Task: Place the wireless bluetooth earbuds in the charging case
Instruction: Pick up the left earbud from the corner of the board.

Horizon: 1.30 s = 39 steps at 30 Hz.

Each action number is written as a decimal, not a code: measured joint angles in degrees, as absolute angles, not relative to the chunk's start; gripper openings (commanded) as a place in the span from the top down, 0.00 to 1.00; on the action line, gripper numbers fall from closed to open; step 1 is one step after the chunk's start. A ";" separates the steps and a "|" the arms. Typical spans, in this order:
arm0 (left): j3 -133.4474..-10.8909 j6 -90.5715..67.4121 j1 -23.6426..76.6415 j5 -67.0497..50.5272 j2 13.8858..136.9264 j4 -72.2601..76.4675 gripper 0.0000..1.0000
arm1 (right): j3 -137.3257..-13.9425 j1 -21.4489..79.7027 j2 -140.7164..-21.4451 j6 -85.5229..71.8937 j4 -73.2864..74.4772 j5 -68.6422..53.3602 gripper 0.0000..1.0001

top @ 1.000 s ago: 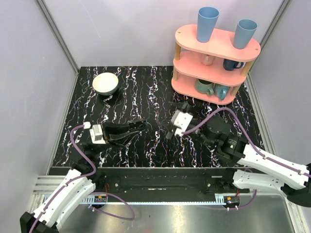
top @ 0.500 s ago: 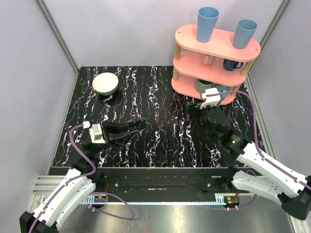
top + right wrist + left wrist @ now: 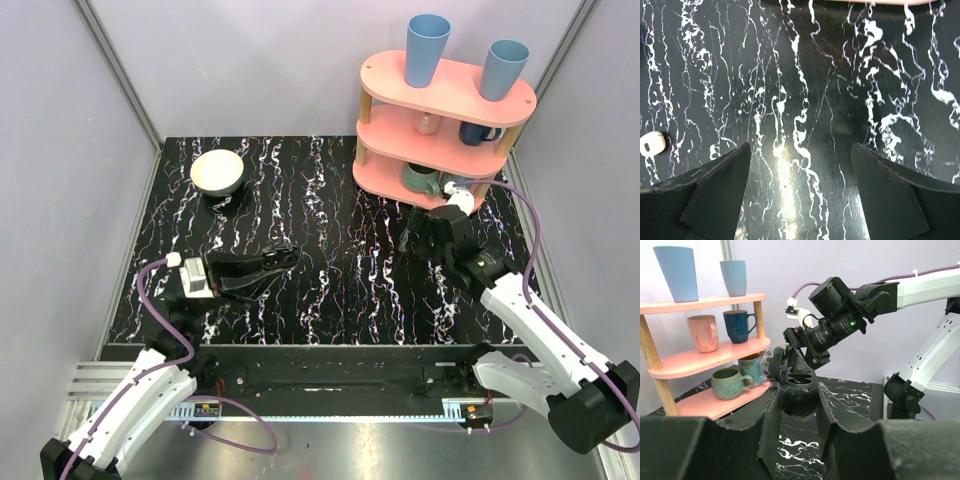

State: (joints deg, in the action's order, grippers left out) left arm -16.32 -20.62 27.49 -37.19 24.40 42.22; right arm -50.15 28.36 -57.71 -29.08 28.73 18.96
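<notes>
A small cream-white bean-like piece [image 3: 651,143], apparently one of the earbuds, lies on the black marbled table [image 3: 805,75] at the far left edge of the right wrist view. My right gripper [image 3: 797,147] hangs open above bare table to the right of it, with nothing between its fingers. From above, the right gripper [image 3: 415,238] points down just in front of the pink shelf. My left gripper [image 3: 290,255] rests low over the table's left-centre, shut on the dark, open charging case. The charging case can be made out in the left wrist view.
A three-tier pink shelf [image 3: 440,120] with mugs and two blue cups stands at the back right, close behind the right gripper. A cream bowl [image 3: 217,172] sits at the back left. Grey walls and metal posts enclose the table.
The right arm has swung from the table's middle to the back right, toward the shelf, and its gripper now points down. The left arm has not moved.
</notes>
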 measured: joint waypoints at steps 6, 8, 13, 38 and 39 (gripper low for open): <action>-16.32 -20.53 27.49 -37.19 21.61 41.25 1.00 | -47.44 27.27 -49.63 -36.25 33.15 18.31 0.30; -16.32 -20.51 27.49 -37.17 21.10 40.45 1.00 | -46.74 26.89 -47.70 -38.13 34.30 18.31 0.29; -16.32 -20.53 27.49 -37.19 21.04 39.44 1.00 | -45.30 26.83 -48.71 -42.85 36.73 18.26 0.29; -16.32 -21.47 27.49 -37.28 21.98 40.49 1.00 | -30.37 26.81 -50.41 -64.90 44.29 24.53 0.42; -16.32 -21.47 27.49 -37.28 21.98 40.49 1.00 | -29.41 26.79 -50.26 -65.78 43.68 25.10 0.42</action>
State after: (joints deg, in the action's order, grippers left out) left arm -16.32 -21.47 27.49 -37.28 21.98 40.49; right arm -29.41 26.79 -50.26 -65.78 43.68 25.10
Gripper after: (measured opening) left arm 0.338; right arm 0.613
